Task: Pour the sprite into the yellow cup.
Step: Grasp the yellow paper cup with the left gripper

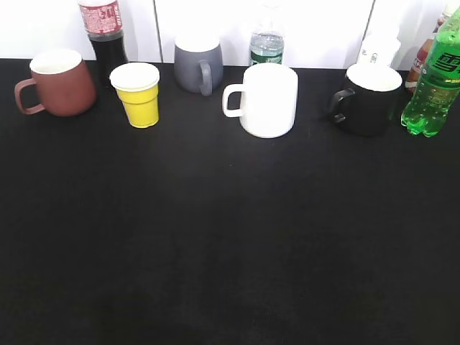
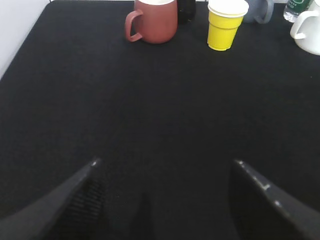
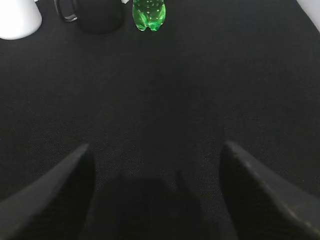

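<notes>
The sprite [image 1: 433,83] is a green bottle standing upright at the far right back of the black table; its lobed base shows in the right wrist view [image 3: 149,14]. The yellow cup [image 1: 138,95] stands upright at the back left, also in the left wrist view [image 2: 225,25]. My left gripper [image 2: 165,162] is open and empty, high over the bare table, well short of the cup. My right gripper [image 3: 155,145] is open and empty, well short of the sprite. Neither gripper shows in the exterior view.
Along the back stand a brown mug [image 1: 57,83], a cola bottle [image 1: 104,36], a grey mug [image 1: 198,65], a clear bottle [image 1: 267,43], a white mug [image 1: 266,99] and a black mug [image 1: 368,99]. Another bottle [image 1: 420,61] stands behind the sprite.
</notes>
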